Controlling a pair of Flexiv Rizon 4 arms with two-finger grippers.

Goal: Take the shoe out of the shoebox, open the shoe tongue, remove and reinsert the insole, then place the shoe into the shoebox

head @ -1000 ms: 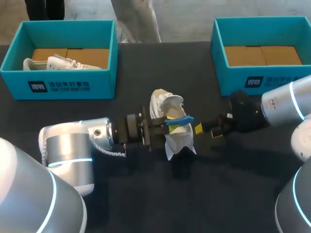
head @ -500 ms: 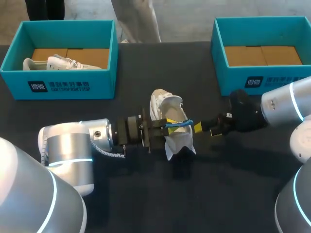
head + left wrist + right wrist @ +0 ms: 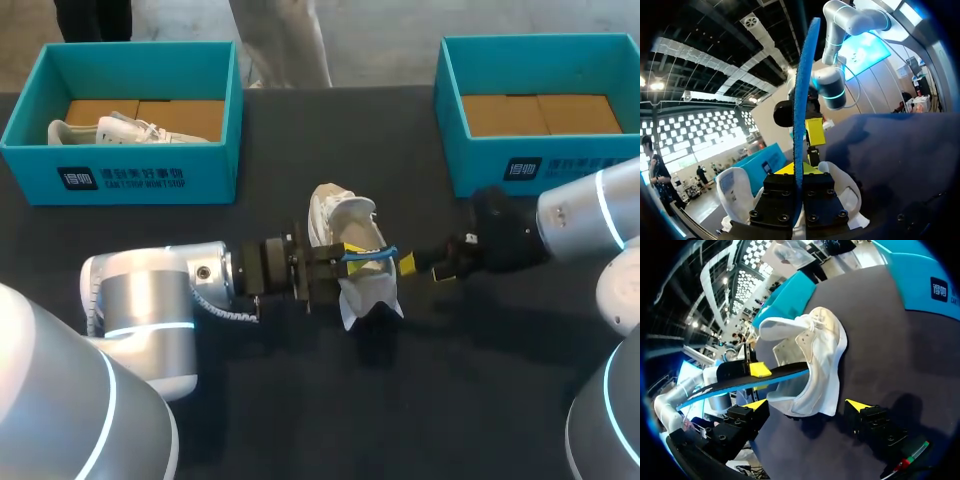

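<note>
a: left gripper (image 3: 343, 258), jaws clamped flat on the blue insole (image 3: 800, 100), held near one end. that end sits at the mouth of the shoe (image 3: 820, 350). how deep it goes in, i cannot tell.

b: and the right?

a: right gripper (image 3: 806, 405), jaws spread wide, holding nothing. the shoe lies just beyond them, with no contact that i can see. the shoe stands upright on the tabletop (image 3: 300, 400), opening facing up, roughly midway between the two boxes.

b: what worries you?

a: the shoe is free. if i drive the insole with nothing bracing it, i'd expect the shoe to slide or roll toward my right arm. the insole looks thin and floppy. pushed off-line, it likely buckles or snags on the tongue. with the grip so near the end, it could also twist out.

b: room?

a: bare tabletop on my near side of the shoe. the left shoebox (image 3: 120, 175), with another shoe (image 3: 110, 130) in it, and the right shoebox (image 3: 540, 160) both sit well apart at the far edge. the tight spot is the middle, where both grippers meet at the shoe. closing the right jaws could clip the insole.
</note>
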